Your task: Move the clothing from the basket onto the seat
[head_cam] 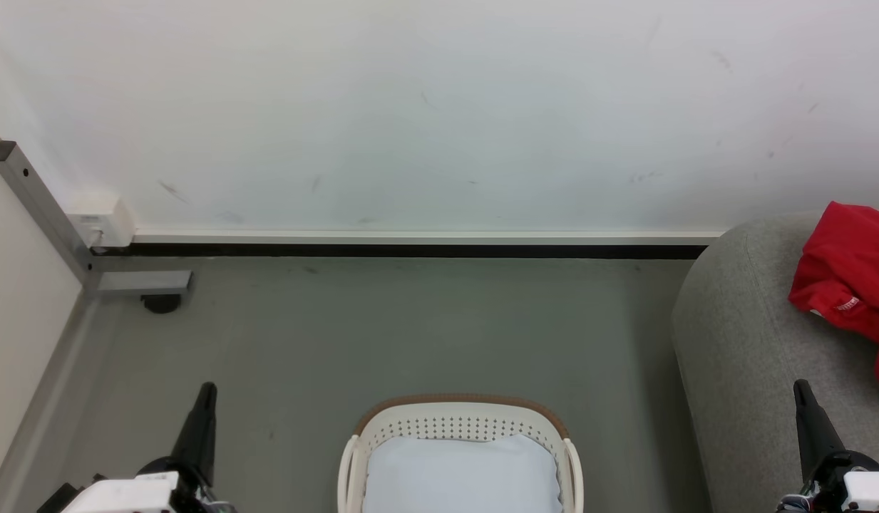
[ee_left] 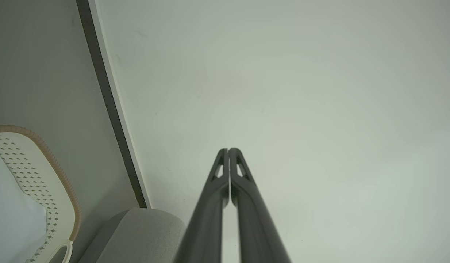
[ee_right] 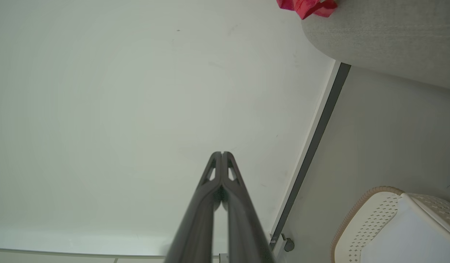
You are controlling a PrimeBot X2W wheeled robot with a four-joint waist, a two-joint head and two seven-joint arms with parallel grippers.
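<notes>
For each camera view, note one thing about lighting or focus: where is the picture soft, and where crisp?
Head view: soft, even light on the floor; the basket and the clothing look crisp. Left wrist view: the left gripper is crisp at its tips, blurred toward the bottom edge. Right wrist view: the right gripper blurs likewise.

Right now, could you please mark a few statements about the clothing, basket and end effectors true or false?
1. The red clothing lies on the grey seat. True.
2. The basket stands on the floor between the left end effector and the right end effector. True.
3. A red garment is in the basket. False: its visible inside shows just the pale liner.
4. The left end effector is open. False: it is shut and empty.
5. The right end effector grips the clothing. False: it is shut, apart from the clothing.
</notes>
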